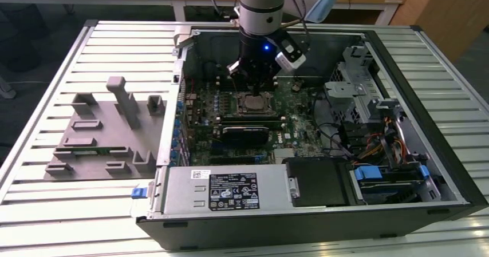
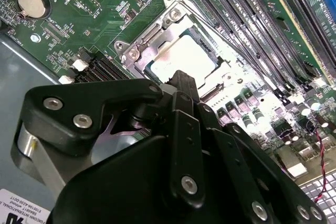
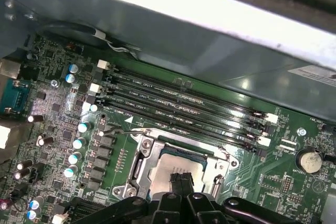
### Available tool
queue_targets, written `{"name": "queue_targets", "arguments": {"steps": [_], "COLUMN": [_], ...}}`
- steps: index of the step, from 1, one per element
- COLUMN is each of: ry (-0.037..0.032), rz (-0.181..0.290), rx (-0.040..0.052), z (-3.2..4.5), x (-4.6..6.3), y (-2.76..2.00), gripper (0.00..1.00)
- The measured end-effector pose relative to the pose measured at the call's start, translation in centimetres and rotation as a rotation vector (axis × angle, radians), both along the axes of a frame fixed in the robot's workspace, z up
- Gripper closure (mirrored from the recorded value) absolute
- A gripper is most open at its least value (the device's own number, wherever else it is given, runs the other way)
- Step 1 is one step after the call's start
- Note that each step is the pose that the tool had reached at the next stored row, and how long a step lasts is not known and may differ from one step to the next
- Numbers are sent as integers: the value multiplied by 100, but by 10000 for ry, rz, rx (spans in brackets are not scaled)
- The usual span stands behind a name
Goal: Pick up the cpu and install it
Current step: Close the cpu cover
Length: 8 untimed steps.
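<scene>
Gripper (image 2: 181,80) hangs with fingers drawn together, clasping nothing, tip right over the cpu (image 2: 184,56), which lies in the motherboard socket (image 2: 135,52) (seemingly flat). Any press, I'd say, should be light, straight and centred.

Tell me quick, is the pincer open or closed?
Pincer: closed, gripping nothing, tip over the flat square silver cpu lying in its metal socket.

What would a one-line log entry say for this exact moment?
task: install cpu | gripper: low over the socket | cpu: lying in socket on motherboard | contact: cannot tell
</scene>
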State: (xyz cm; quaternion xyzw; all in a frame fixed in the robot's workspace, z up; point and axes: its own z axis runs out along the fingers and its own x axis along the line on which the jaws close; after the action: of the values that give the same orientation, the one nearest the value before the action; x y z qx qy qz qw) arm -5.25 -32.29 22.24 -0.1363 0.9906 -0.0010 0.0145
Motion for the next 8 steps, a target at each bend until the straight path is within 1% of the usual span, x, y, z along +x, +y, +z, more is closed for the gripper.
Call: {"name": "queue_targets", "arguments": {"steps": [3,7,8], "ry": [1,0,0], "rz": [-45,-727,-776], "rx": [0,1,1], "z": [0,-1,-1], "x": [0,0,0], "y": [0,0,0], "gripper": [89,89,89]}}
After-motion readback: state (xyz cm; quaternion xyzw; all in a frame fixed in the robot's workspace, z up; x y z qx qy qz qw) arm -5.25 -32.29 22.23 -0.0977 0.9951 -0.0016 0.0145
